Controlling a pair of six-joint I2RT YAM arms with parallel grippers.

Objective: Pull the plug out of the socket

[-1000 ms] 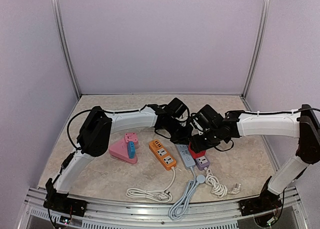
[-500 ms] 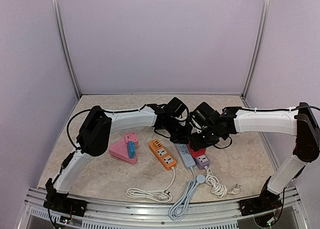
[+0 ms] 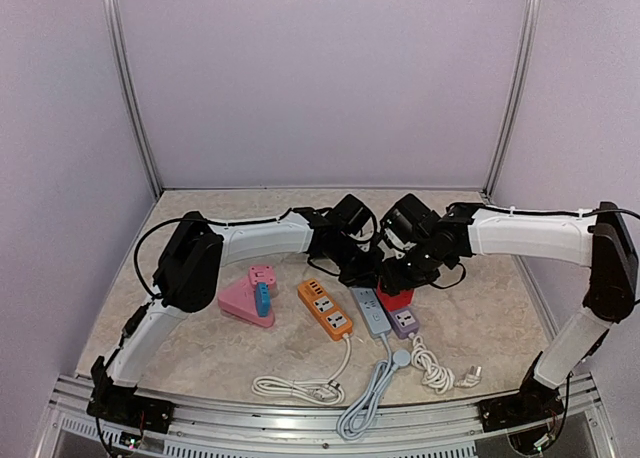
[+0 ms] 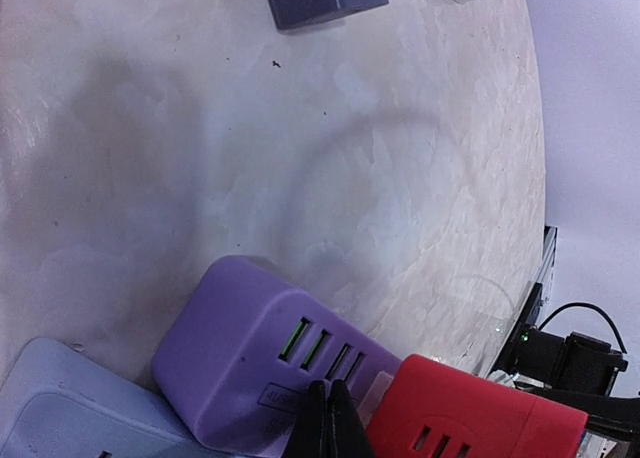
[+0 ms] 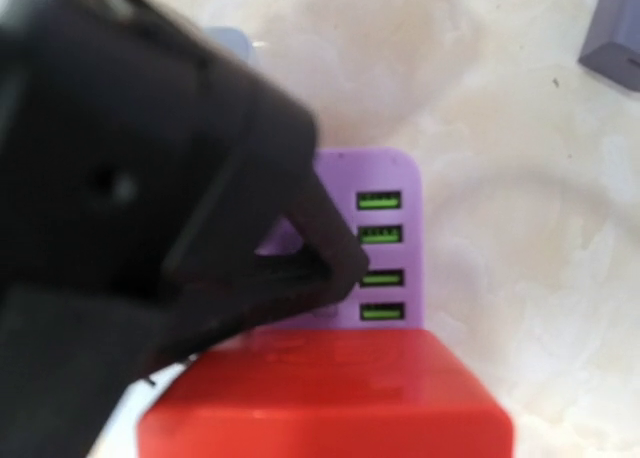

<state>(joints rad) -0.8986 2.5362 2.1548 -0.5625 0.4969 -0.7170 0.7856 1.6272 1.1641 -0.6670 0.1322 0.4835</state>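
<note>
Closest to the front edge of the table [image 3: 200,358]: loose white cords [image 3: 297,386] lying in loops. Just behind them, a purple socket [image 3: 405,324] lying flat, with four little green slots on top. Beside it on the left, a grey power strip [image 3: 372,313], then an orange power strip [image 3: 326,309], then a pink socket [image 3: 243,304] with a blue plug [image 3: 262,299] on it. At the far end of the purple socket, a red plug [image 3: 396,299], just pulled off and held slightly above it. Right on top of the red plug, the right gripper [image 3: 399,279], jaws about half open and closed around the plug's sides, with the fingers mostly hidden. Just to the left of that, the left gripper [image 4: 325,423], squeezed all the way shut with nothing inside, tips pressing down on the purple socket right beside the red plug. Farthest back, a plain pale wall [image 3: 320,78].
</note>
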